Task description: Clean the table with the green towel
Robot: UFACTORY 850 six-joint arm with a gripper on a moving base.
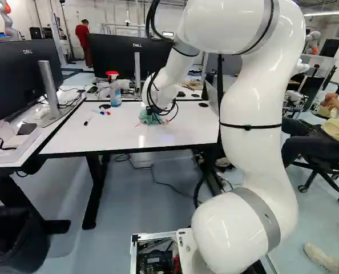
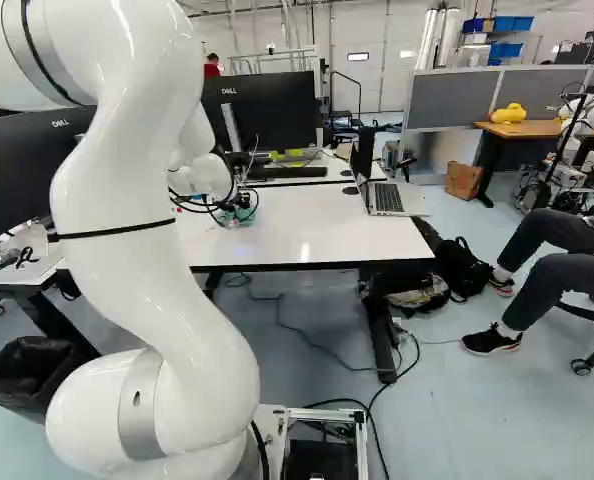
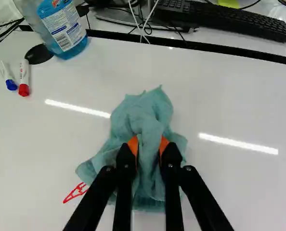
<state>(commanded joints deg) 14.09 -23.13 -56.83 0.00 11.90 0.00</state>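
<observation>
While the gripper [image 3: 148,148] clenches the green towel [image 3: 145,113] on the glossy white table [image 3: 239,106], I'd want flat, even pressure toward the thin red marks [image 3: 75,192] at its eight o'clock, twelve being dead ahead, clear of the smooth plastic bottle [image 3: 63,29] at eleven. The towel bunches in soft, crumpled folds.

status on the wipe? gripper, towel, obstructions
Gripper shut on green towel. Towel bunched on white table, red marks showing beside it. Spray bottle and two markers standing clear of towel.
</observation>
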